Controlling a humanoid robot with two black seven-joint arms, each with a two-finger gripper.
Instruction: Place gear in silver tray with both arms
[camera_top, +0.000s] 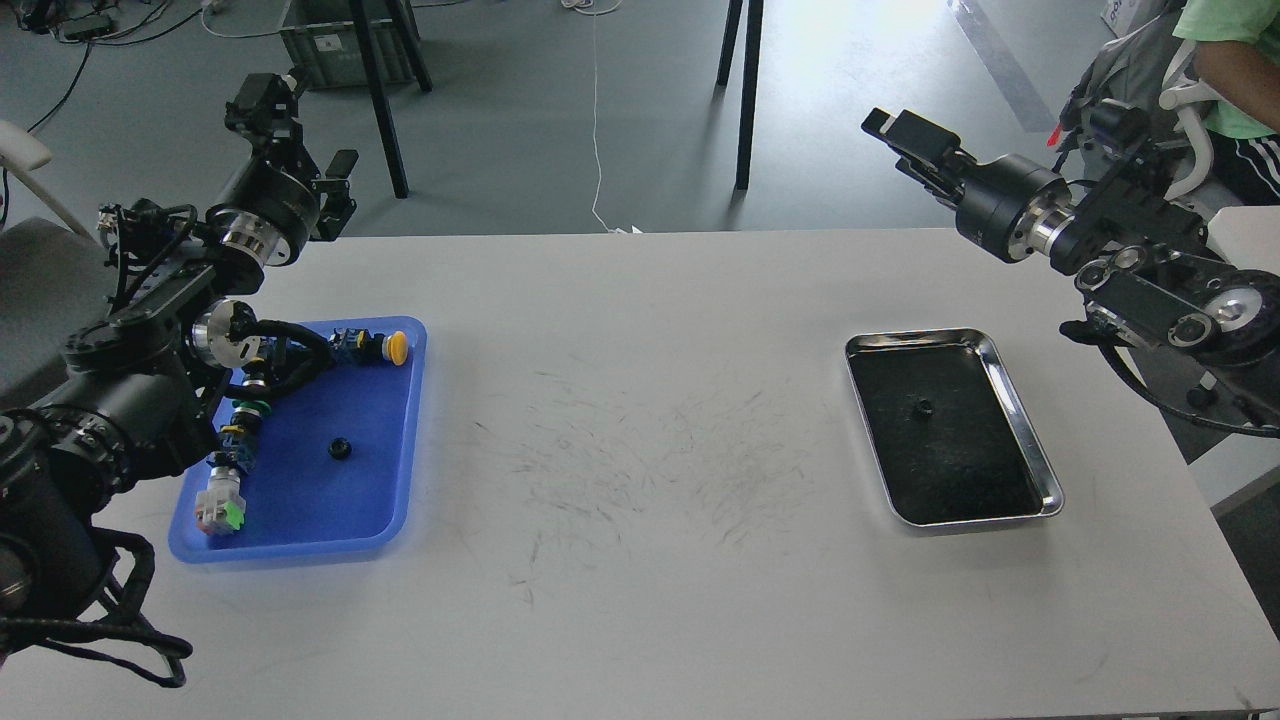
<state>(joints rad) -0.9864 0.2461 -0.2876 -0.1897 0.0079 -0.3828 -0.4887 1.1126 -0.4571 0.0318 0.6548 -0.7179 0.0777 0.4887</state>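
Note:
The silver tray (1003, 352) lies on the right side of the white table, with a small black gear (923, 407) resting on its dark bottom. A second small black gear (340, 448) lies in the blue tray (410, 420) at the left. My left gripper (297, 135) is open and empty, raised above the table's far left corner, behind the blue tray. My right gripper (893, 130) is raised beyond the table's far edge, up and behind the silver tray. It is seen side-on, so its fingers cannot be told apart. Nothing shows in it.
The blue tray also holds a yellow-capped push button (385, 347), a green-capped one (222, 508) and other small parts. A seated person (1230, 70) is at the top right. Table legs (745, 90) and a grey crate (330, 40) stand on the floor beyond the table.

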